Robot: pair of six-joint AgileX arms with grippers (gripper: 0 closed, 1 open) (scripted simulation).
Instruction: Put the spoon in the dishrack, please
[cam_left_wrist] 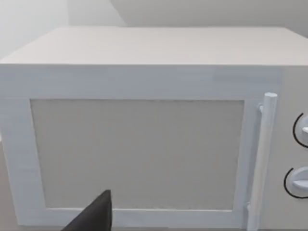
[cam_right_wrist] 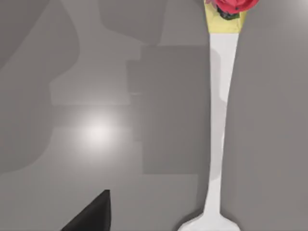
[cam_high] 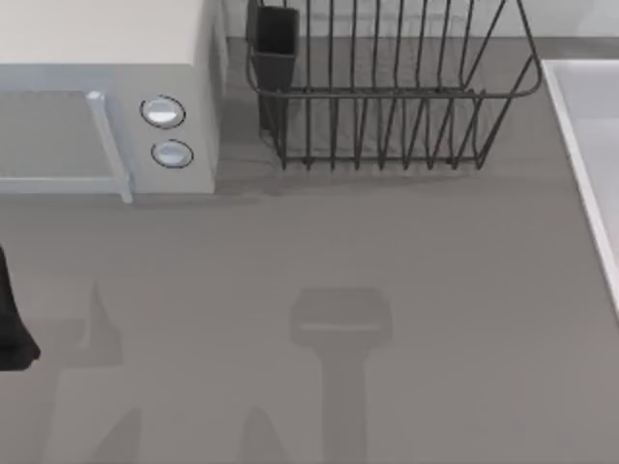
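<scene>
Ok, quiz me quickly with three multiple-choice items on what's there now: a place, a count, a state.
1. In the top view, the large dark wire dishrack stands:
A) right of the pale grey microwave
B) left of it
C) on top of it

2. Round knobs on the microwave:
A) one
B) two
C) four

3. The white long-handled spoon:
A) stands in the dishrack
B) lies on the grey table
C) sits on the microwave

Answers:
1 A, the rack stands to the microwave's right.
2 B, two knobs sit beside the door.
3 B, the right wrist view shows it flat on the table.
</scene>
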